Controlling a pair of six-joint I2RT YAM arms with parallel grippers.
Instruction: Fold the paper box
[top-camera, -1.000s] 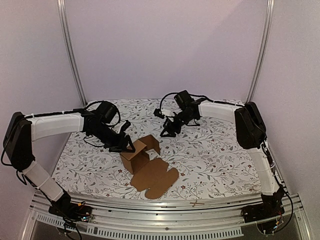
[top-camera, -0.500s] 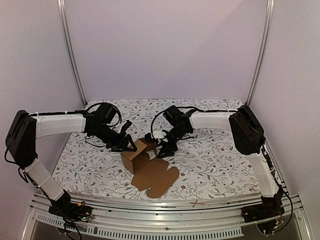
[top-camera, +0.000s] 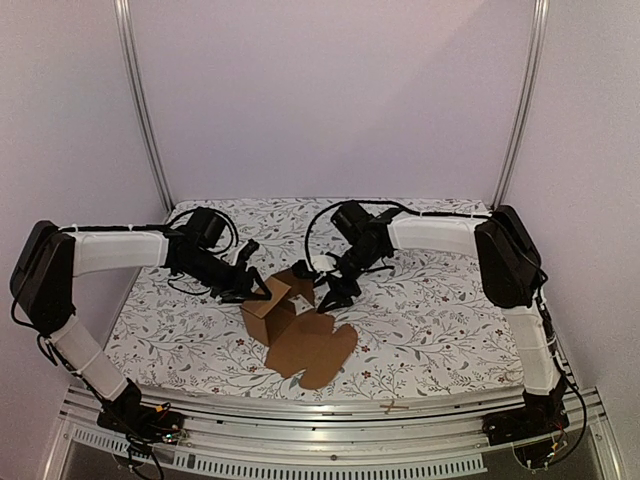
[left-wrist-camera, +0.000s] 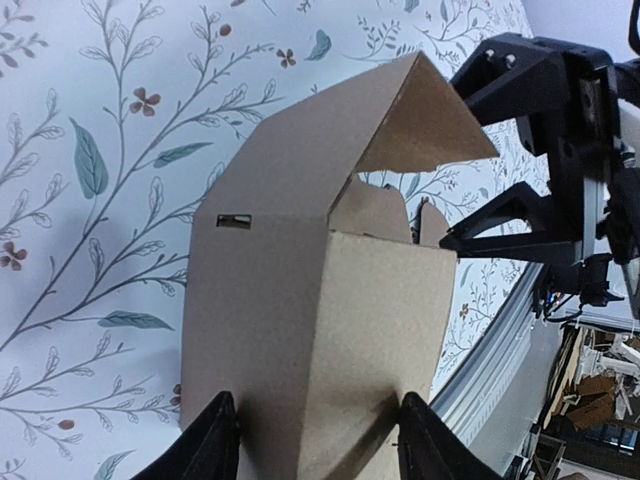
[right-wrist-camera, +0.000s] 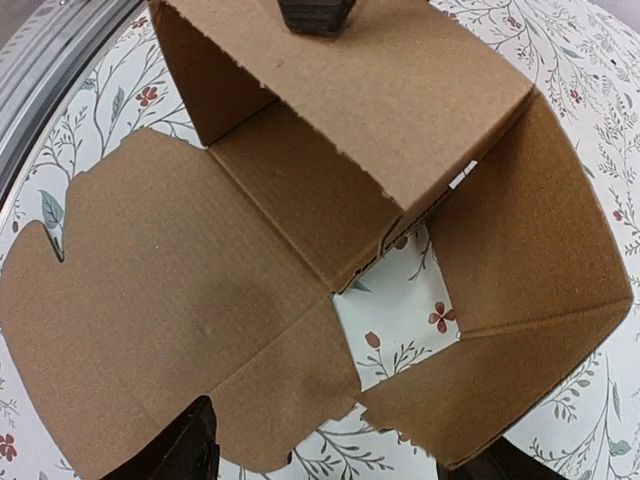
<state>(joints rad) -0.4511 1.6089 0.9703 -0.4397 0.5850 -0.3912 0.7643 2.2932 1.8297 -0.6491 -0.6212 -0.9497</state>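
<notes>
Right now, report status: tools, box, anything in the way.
Left tool part open at box, straddling its left wall. Right tool open, over the box's right side. Box half-folded, lid flap flat on table. Nothing in the way.

the half-folded paper box (right-wrist-camera: 330, 200) is seen from above on the floral counter (right-wrist-camera: 590, 90), its flat lid panel spread toward the near edge.

Floral-print table cover (top-camera: 440, 310), aluminium frame posts (top-camera: 140, 100), pale walls (top-camera: 330, 90).
</notes>
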